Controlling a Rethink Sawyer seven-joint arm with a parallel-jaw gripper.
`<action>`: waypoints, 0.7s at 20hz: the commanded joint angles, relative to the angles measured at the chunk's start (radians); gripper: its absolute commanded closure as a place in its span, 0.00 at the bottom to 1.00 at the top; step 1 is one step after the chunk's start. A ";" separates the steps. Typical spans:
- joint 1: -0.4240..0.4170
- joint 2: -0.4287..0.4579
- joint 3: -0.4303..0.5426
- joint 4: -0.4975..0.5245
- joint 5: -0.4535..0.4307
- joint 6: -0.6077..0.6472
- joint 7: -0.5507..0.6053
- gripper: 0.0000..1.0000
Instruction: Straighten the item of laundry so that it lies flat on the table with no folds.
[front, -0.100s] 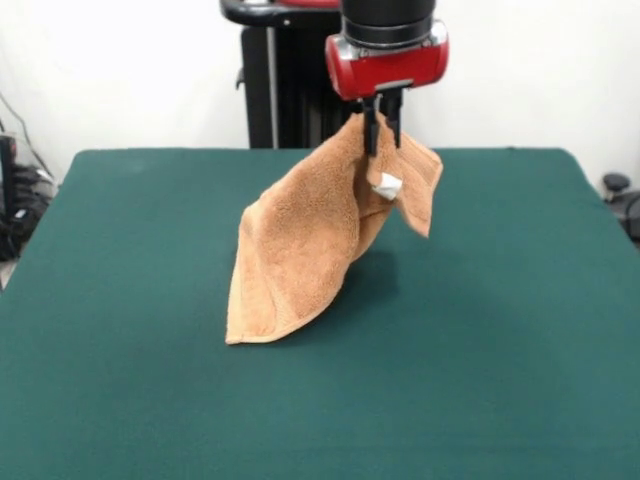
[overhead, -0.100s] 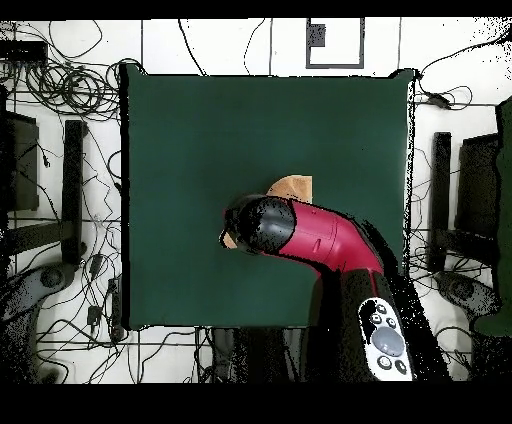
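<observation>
The gripper (front, -0.100s: 383, 135) pinches the towel (front, -0.100s: 300, 245) by its top edge – it hangs draped, lower corner seemingly touching the table (front, -0.100s: 520, 330), white tag (front, -0.100s: 387, 186) showing.

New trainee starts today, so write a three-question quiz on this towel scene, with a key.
1. True or false: the towel lies flat on the table.
2. Multiple choice: what is the tool doing? A) hanging open above the cloth B) pinching the towel near its top C) pressing the towel onto the table
3. Short answer: in the front view, what small white thing shows on the towel just below the tool?

Key
1. False: it hangs lifted, with its lower corner at the table.
2. B
3. The white tag.
</observation>
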 joint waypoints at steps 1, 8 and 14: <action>0.046 0.000 -0.004 -0.039 0.046 0.146 0.278 1.00; 0.067 0.086 -0.019 -0.169 0.019 0.191 0.269 1.00; 0.098 0.146 -0.026 -0.270 0.025 0.241 0.301 1.00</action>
